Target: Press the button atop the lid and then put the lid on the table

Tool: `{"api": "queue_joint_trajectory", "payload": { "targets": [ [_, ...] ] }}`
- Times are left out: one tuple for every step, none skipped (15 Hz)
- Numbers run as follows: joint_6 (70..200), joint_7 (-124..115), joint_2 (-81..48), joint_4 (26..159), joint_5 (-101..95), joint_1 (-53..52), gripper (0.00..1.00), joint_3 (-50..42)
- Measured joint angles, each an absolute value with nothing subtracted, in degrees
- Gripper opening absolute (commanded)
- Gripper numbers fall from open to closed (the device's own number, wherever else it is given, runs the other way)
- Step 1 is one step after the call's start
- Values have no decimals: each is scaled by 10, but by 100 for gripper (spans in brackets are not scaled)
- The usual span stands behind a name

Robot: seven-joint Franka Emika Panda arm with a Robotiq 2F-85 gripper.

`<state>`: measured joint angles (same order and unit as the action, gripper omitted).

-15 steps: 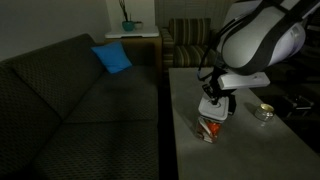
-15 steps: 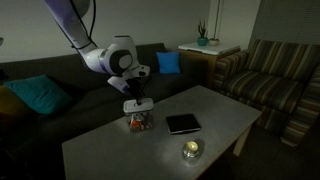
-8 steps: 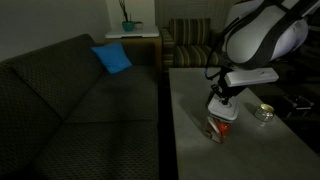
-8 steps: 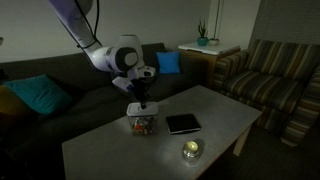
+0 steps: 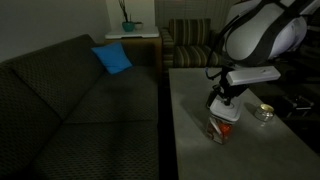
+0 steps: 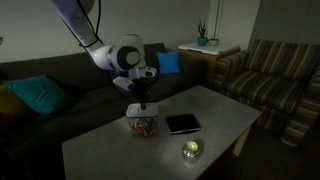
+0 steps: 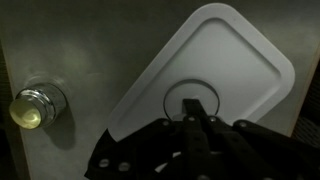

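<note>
From the wrist view I have the gripper [image 7: 196, 110] with its fingers drawn tight together, gripping nothing, their tips set over the round button [image 7: 173, 98] in the middle of the lid [image 7: 228, 52]. I cannot tell whether they are actually pressing on it. The lid is white, oblong with rounded corners, and it lies flat on top of a small clear container [image 6: 142, 125] with reddish contents (hard to make out in this dim light). The container stands on the light-grey table [image 6: 105, 152], toward the edge that faces the dark sofa [image 5: 70, 90]. In both exterior views the arm comes down on it from above. A small round shiny dish [image 7: 37, 106] sits on the tabletop well apart from the lid, and a flat black box [image 6: 183, 123] lies just beside the container. A blue cushion [image 5: 112, 57] rests on the sofa.
</note>
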<state>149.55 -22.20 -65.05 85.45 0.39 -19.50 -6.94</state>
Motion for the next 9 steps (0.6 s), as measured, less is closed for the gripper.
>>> {"api": "queue_joint_trajectory", "payload": {
  "targets": [
    [1496, -217, -650, 855, 4, -192, 0, -66],
    [1496, -211, -649, 855, 4, -188, 0, -61],
    [1496, -207, -648, 854, 4, -185, 0, -55],
    [1495, -204, -645, 854, 4, -183, 0, -50],
    [1495, -200, -639, 854, 4, -181, 0, -45],
    [1493, -196, -632, 854, 4, -179, 0, -39],
    [1491, -191, -626, 854, 4, -178, 0, -33],
    [1489, -186, -619, 854, 4, -177, 0, -28],
    [1486, -181, -614, 854, 4, -176, 26, -24]
  ]
}}
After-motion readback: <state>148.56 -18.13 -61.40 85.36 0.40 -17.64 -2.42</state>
